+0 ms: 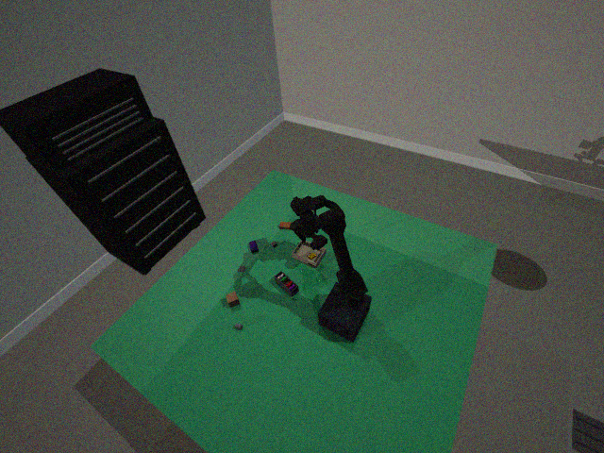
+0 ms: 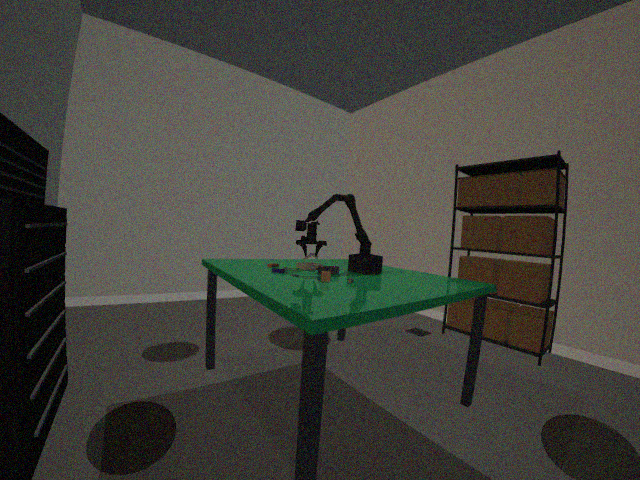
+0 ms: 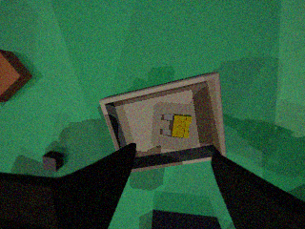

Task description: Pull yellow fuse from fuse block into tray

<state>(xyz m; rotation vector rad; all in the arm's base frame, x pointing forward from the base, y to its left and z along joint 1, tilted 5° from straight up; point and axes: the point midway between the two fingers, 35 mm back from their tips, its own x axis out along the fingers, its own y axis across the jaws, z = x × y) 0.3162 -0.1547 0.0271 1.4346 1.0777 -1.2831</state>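
Yellow fuse, tray and fuse block on the green table.
The yellow fuse lies flat on the floor of the shallow beige tray, its two pale prongs pointing sideways, free of the walls. The dark fuse block, holding coloured fuses, sits apart nearby.

One green square table top is carrying all the small things here. One shallow beige rectangular tray is sitting on it, and one small yellow fuse is lying inside. One dark rectangular fuse block is lying at about seven o'clock from the tray in the top view (the fuses remaining in it are too small to count). Two orange-brown cubes are showing, one purple block, and three tiny grey cubes. One black drawer cabinet and one black metal shelf rack are standing by.
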